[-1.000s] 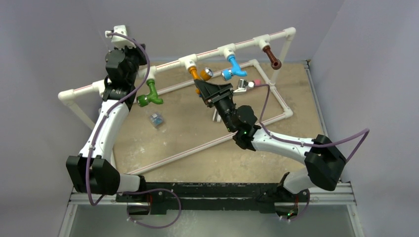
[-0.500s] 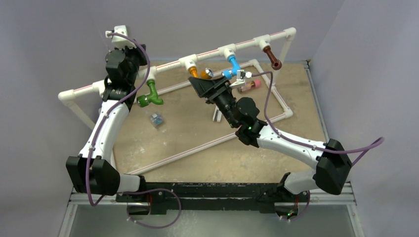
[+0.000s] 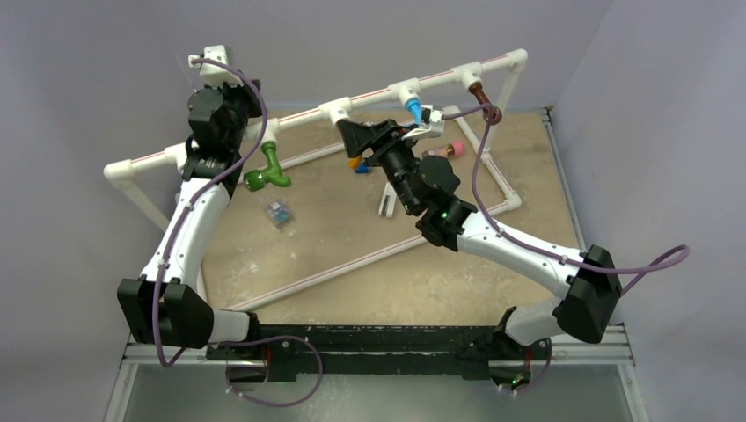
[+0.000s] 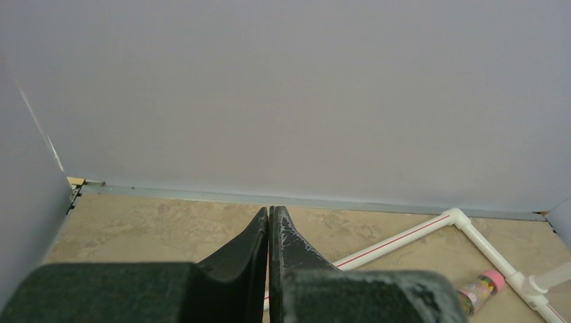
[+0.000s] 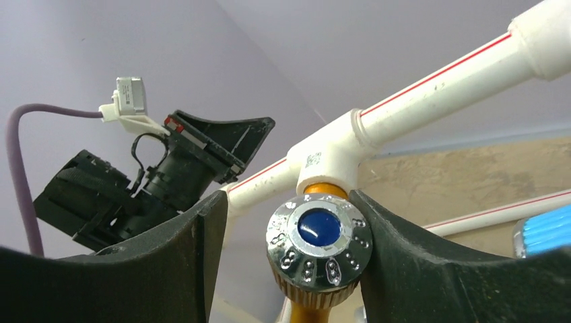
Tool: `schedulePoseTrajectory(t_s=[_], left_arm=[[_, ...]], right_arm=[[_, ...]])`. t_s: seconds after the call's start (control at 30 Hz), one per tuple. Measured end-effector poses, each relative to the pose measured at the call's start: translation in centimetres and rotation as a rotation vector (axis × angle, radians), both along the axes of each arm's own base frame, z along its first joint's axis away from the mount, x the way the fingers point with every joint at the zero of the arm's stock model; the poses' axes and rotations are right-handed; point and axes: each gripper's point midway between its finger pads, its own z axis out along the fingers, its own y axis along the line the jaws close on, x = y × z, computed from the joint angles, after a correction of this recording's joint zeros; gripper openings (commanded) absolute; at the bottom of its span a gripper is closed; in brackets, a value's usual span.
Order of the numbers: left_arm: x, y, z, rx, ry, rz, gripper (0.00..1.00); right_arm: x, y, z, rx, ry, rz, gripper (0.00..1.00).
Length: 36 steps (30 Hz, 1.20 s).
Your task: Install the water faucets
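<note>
The orange faucet (image 5: 318, 232) hangs from a white tee (image 5: 330, 151) on the raised pipe, its chrome knob with a blue centre facing the right wrist camera. My right gripper (image 5: 288, 198) is open around that knob: the right finger touches it and the left finger stands clear. From above, my right gripper (image 3: 361, 148) hides most of the orange faucet (image 3: 354, 162). The green faucet (image 3: 266, 171), the blue faucet (image 3: 413, 109) and the brown faucet (image 3: 481, 92) hang from other tees. My left gripper (image 4: 269, 210) is shut and empty, held high near the back-left (image 3: 220, 105).
The white pipe frame (image 3: 290, 119) spans the back, with lower pipes (image 3: 493, 176) on the table. A clear cylinder with a pink end (image 3: 444, 149) lies near the right pipe, also in the left wrist view (image 4: 479, 289). A small bluish piece (image 3: 279, 213) and a white part (image 3: 385, 204) lie mid-table.
My right gripper has risen and turned toward the back pipe, and its fingers now stand around the orange faucet's knob. The left arm has not moved.
</note>
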Motion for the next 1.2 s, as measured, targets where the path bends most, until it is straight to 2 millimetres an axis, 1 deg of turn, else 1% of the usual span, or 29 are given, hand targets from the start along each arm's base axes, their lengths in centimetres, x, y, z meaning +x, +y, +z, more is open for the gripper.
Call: schedulePoseTrajectory(t_s=[0.13,0.33,0.5,0.63,0.73,0.87,0.97,1.2], left_arm=[[0.0,0.0,0.0,0.000,0.000,0.000,0.00],[0.0,0.0,-0.1,0.000,0.002,-0.001,0.00],[0.0,-0.1,-0.1,0.000,0.002,-0.003,0.00],[0.1,-0.1,-0.1,0.000,0.003,-0.003,0.00],[0.1,-0.1,-0.1,0.000,0.003,-0.003,0.00],[0.1,-0.1,-0.2,0.000,0.004,-0.005,0.00],[0.1,-0.1,-0.2,0.000,0.004,-0.007,0.00],[0.1,-0.1,-0.2,-0.001,0.004,-0.007,0.00]], right_arm=[[0.3,-0.3,0.2,-0.024,-0.016,-0.026,0.64],[0.5,-0.5,0.3,-0.046,-0.029,-0.046,0.64],[0.9,-0.1,0.0,-0.075,-0.038,-0.054,0.65],[1.3,0.6,-0.6,-0.109,-0.041,-0.057,0.65],[1.3,1.0,-1.4,-0.140,-0.034,-0.059,0.65],[1.3,1.0,-2.1,-0.171,-0.023,-0.075,0.64],[1.5,0.8,-2.2,-0.177,-0.020,-0.089,0.61],[1.7,0.3,-2.4,-0.181,-0.015,-0.113,0.48]])
